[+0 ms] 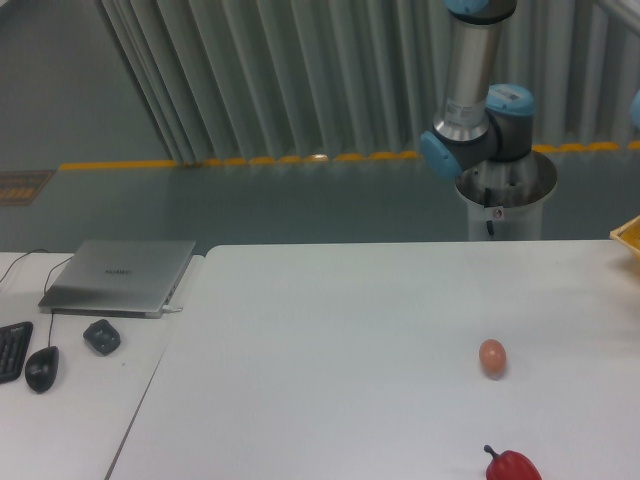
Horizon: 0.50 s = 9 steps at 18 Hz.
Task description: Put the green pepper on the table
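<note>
No green pepper shows anywhere in this view; it is hidden or out of frame. The wide white table (330,340) fills the lower middle and right. Only part of the robot arm (478,110) shows at the top right, rising behind the table's far edge and out of the frame. The gripper itself is out of view.
A small brown egg (492,357) lies on the table at the right. A red pepper (511,466) with a dark stem sits at the bottom edge. A yellow corner (628,236) pokes in at the far right. The left desk holds a closed laptop (120,276), a mouse (41,368) and a keyboard (12,350).
</note>
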### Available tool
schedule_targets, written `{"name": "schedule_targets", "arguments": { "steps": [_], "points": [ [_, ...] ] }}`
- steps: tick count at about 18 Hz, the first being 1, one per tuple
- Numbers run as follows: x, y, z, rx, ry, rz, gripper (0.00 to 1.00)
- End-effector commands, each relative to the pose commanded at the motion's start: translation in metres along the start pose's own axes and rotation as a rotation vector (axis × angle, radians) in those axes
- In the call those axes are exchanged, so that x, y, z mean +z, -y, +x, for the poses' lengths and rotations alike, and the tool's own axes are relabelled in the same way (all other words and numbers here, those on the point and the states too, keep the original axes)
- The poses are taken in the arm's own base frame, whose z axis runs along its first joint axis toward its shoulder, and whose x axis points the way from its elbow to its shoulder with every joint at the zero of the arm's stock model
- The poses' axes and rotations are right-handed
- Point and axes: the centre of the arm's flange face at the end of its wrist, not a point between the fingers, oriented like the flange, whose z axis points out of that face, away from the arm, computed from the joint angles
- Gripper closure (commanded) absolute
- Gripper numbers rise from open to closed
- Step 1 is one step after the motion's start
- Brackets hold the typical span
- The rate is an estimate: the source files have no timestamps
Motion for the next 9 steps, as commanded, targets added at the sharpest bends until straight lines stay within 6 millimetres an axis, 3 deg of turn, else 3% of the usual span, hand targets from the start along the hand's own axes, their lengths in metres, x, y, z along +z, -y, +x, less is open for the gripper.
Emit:
{"name": "schedule_targets", "arguments": {
  "steps": [9],
  "points": [
    [0.012,-0.001,-0.001,0.016,-0.019,0.009,0.0]
  ]
}}
